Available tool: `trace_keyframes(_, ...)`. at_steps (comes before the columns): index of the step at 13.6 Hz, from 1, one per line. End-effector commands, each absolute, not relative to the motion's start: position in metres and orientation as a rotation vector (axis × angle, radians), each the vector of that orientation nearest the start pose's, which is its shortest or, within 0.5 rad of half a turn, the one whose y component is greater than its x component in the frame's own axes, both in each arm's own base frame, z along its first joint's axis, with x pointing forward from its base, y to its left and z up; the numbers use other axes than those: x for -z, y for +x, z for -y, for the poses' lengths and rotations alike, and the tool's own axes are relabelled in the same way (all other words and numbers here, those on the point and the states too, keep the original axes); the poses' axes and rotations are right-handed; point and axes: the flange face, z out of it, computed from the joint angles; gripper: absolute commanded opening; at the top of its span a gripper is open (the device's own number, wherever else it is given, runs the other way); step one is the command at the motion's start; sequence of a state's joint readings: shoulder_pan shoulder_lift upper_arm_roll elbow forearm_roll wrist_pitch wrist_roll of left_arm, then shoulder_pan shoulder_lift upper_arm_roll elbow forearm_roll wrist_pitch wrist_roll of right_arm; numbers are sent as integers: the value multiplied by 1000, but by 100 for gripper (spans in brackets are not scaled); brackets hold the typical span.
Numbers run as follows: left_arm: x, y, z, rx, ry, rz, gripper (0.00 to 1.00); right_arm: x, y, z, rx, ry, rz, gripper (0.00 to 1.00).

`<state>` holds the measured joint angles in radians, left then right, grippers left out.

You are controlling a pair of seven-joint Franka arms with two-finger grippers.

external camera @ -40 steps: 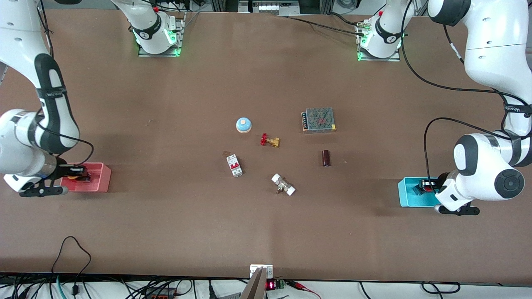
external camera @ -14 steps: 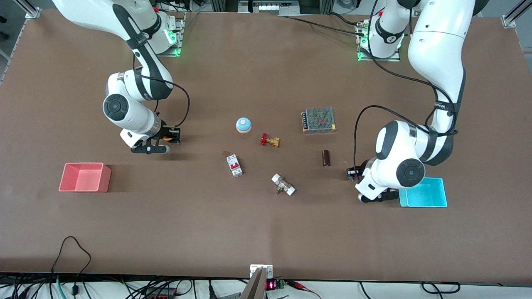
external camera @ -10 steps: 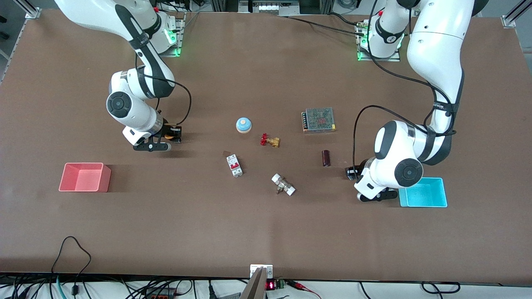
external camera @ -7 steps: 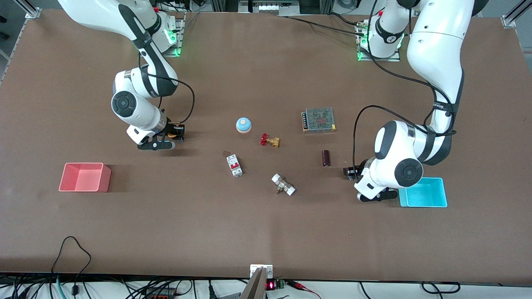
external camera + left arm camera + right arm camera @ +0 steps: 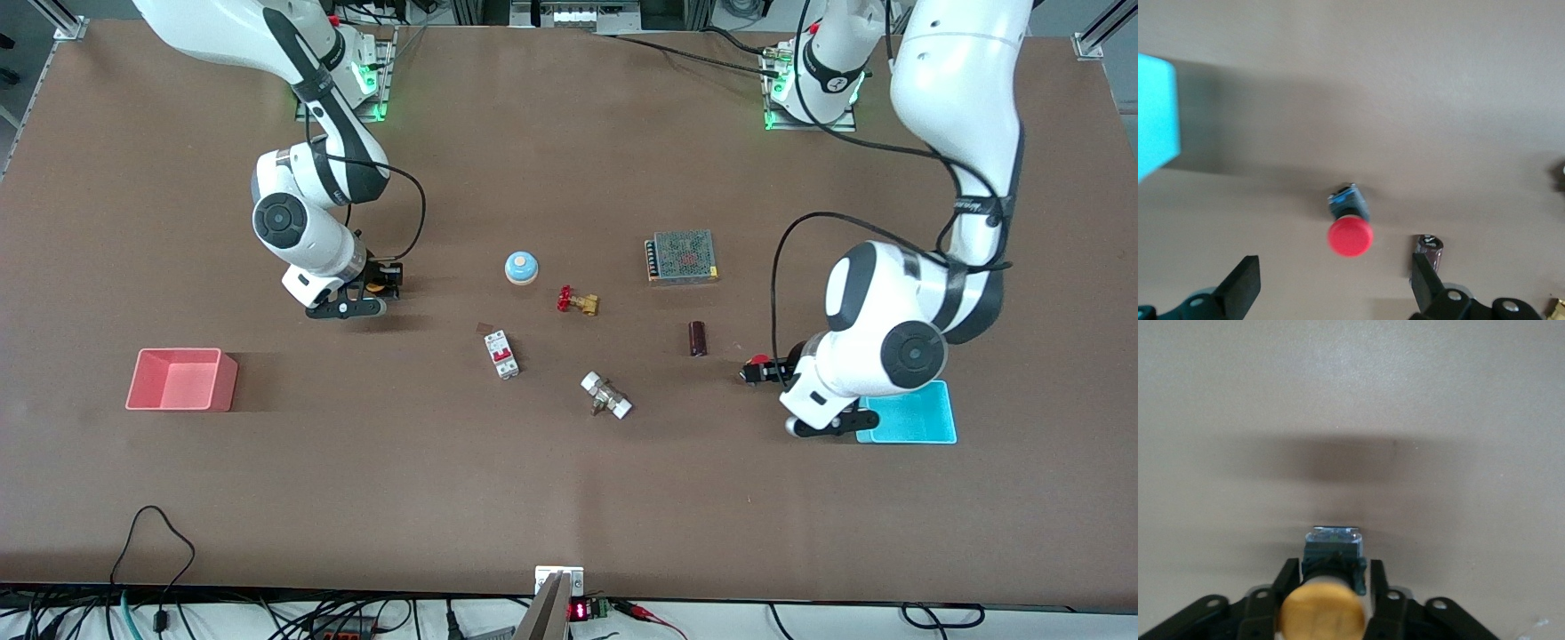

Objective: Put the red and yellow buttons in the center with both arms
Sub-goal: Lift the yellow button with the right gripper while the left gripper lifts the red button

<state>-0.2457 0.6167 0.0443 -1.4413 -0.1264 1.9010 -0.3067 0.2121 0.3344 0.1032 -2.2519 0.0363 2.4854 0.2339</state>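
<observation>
The red button rests on the brown tabletop between a dark cylinder and the cyan bin. My left gripper is open just beside it, toward the cyan bin. In the left wrist view the red button lies apart from both fingers of the left gripper. My right gripper is shut on the yellow button and holds it just over the table, between the pink bin and a light-blue dome. In the right wrist view the right gripper clamps the yellow button by its black body.
A light-blue dome, a brass valve with red handwheel, a breaker, a white-ended fitting, a power supply and a dark cylinder lie mid-table. A pink bin and a cyan bin stand at the ends.
Both arms came from their bins toward the middle, each carrying a button. The left gripper has let go of the red button, opened and drawn back. The right arm still moves inward with the yellow button.
</observation>
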Motion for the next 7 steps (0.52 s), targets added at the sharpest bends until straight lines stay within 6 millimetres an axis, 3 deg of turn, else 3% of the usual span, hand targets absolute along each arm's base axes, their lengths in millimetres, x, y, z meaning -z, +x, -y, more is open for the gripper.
trace_keyframes(1, -379, 673, 129, -226, -3142, 248, 100, -244, 523, -171, -81, -3116, -15, 100)
trace_keyframes(3, -421, 675, 100, -178, -3125, 294, 100, -285, 543, -174, -69, -3115, -28, 100)
trace_keyframes(6, -473, 665, 72, -116, -3143, 220, 100, -367, 583, -174, -49, -3109, -58, 100)
trace_keyframes(7, -484, 663, 59, -109, -3144, 221, 100, -397, 598, -165, -33, -3110, -87, 100)
